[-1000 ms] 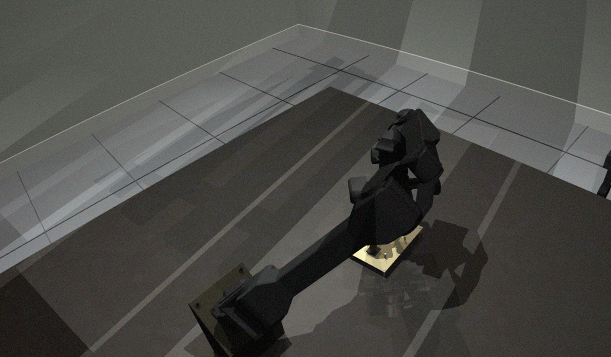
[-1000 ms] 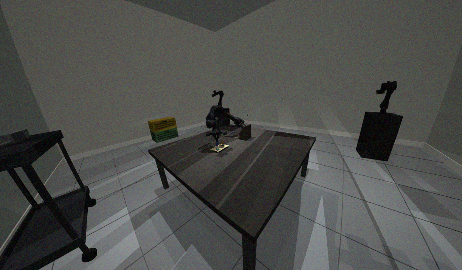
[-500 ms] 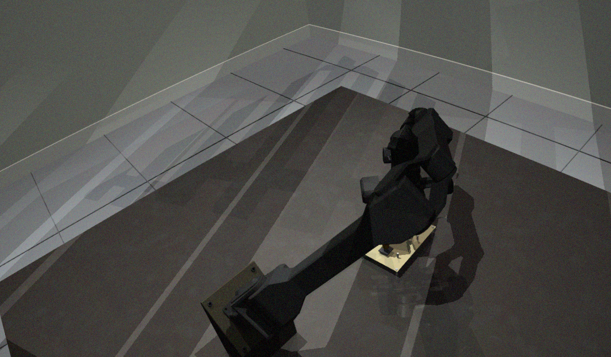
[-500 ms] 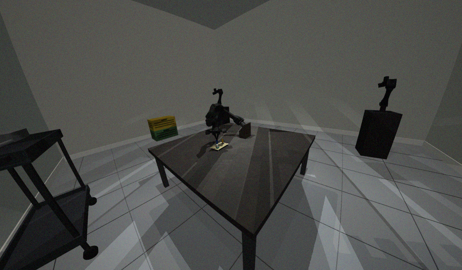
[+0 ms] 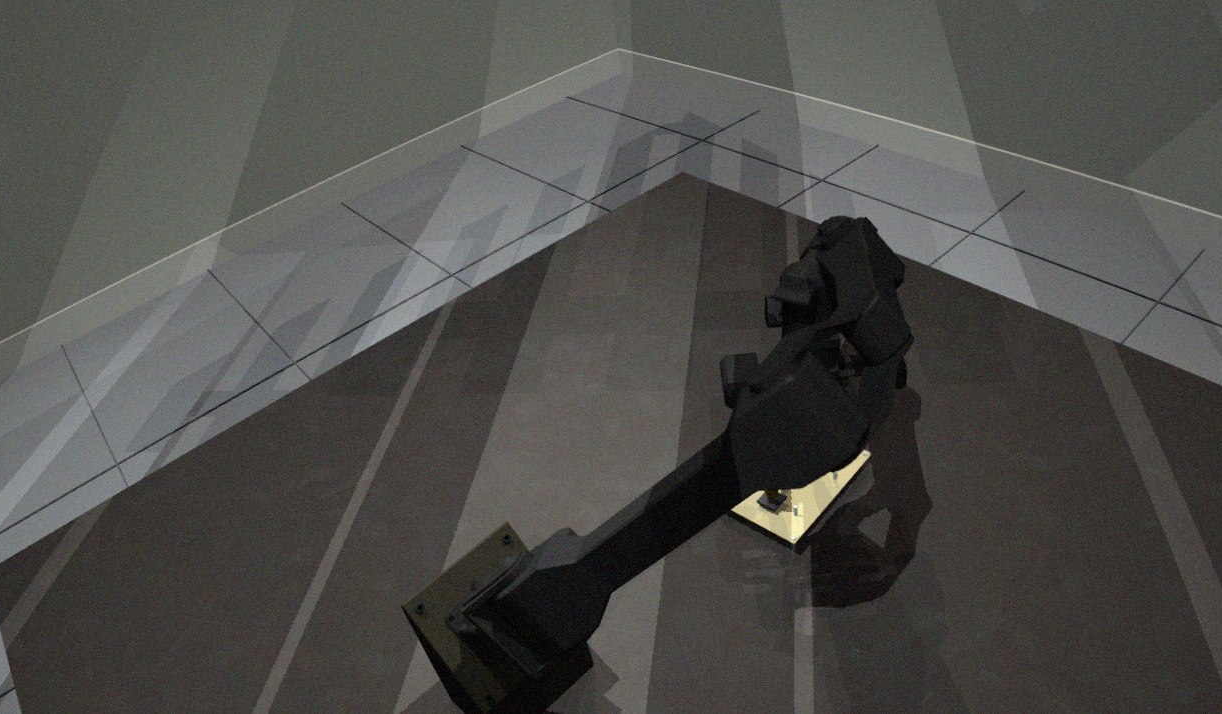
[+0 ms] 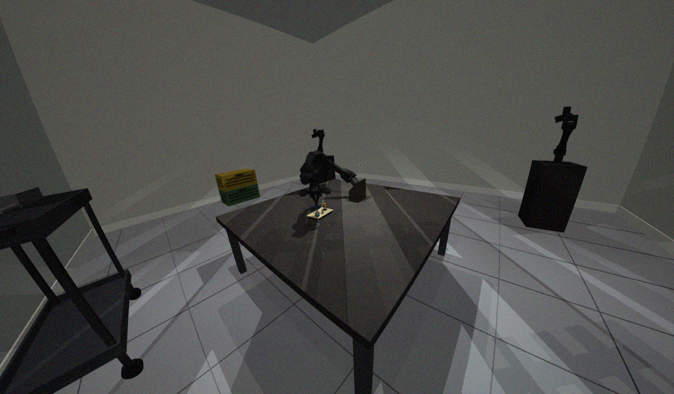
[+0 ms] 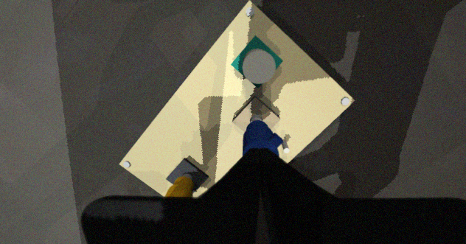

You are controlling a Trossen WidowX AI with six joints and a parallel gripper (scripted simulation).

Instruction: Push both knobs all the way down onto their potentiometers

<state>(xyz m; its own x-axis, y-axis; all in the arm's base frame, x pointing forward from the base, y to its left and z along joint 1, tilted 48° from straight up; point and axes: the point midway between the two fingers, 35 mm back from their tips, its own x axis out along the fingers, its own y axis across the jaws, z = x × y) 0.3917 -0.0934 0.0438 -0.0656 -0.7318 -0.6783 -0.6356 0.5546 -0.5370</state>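
The cream circuit board stands on the table. The blue knob is over a pinkish square potentiometer, with a bit of grey shaft showing. The yellow knob is over a dark potentiometer, also with a grey bit at its base. My gripper is shut, fingertips together and pointing down at the blue knob's top, which they partly cover. Whether they touch it I cannot tell. The arm hides the fingertips in the top view.
A teal square part with a round grey top stands near the board's far corner. A small white-tipped post stands beside the blue knob. Screws sit at the board's corners. The arm's base block stands on the table.
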